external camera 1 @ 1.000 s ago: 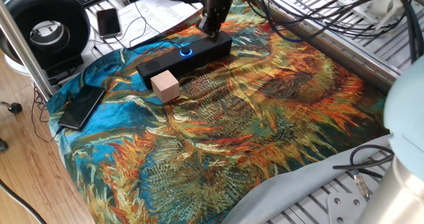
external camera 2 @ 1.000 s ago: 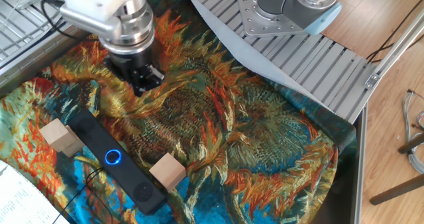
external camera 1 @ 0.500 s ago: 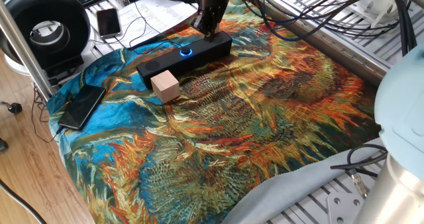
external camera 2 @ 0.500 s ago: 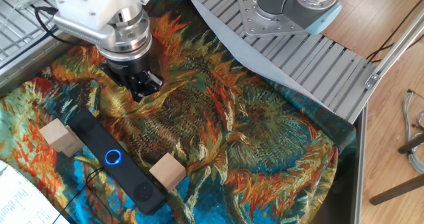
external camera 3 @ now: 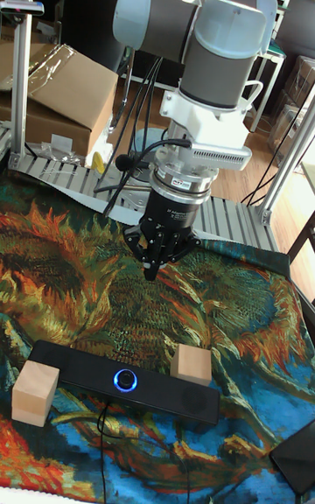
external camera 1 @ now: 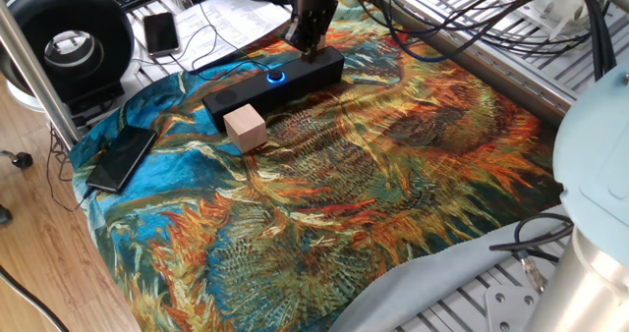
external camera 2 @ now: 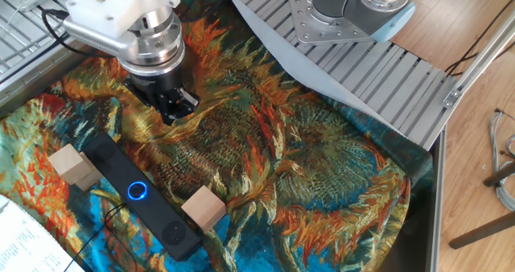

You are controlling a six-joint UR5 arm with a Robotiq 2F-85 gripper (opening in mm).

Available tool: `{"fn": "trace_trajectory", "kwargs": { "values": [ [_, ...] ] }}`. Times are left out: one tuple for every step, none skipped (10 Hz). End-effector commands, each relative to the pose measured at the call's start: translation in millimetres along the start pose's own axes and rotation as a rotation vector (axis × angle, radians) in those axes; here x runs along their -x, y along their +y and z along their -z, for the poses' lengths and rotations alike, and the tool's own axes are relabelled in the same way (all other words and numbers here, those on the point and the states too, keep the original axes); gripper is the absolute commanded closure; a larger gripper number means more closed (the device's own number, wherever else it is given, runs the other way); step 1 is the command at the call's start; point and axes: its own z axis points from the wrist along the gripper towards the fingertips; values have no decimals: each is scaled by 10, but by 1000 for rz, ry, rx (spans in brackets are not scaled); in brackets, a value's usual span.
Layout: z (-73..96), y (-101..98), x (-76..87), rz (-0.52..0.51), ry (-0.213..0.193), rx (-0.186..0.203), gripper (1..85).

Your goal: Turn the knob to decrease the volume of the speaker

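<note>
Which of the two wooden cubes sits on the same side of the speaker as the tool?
The cube near the speaker's right end in the tall fixed view. It stands behind the bar, on the tool's side; the other cube sits off the opposite end.

The sunflower-print cloth (external camera 1: 393, 175) is soft, matt, gently wrinkled fabric. The speaker (external camera 1: 273, 78) has a smooth matt black plastic shell, and the two cubes (external camera 3: 35, 392) beside it are pale unfinished wood. The end effector (external camera 3: 158, 263) looks like dull black metal below a glossy steel collar.
</note>
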Motion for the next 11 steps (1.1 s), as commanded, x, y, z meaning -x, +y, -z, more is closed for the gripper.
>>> {"fn": "trace_trajectory", "kwargs": {
  "values": [
    [15,74,109,-127,-40,34,843],
    [27,239,137,-203,-43,99,840],
    [34,318,111,-217,-29,129,833],
    [29,269,131,-194,-40,111,817],
    [21,356,140,-192,-32,146,800],
    [1,313,87,-159,-5,139,757],
    [-40,180,59,-105,16,107,713],
    [-78,167,60,-86,29,113,703],
    [-108,140,77,-63,30,112,680],
    [-126,108,88,-47,34,110,637],
    [-146,50,119,-24,37,107,583]
  ]
}}
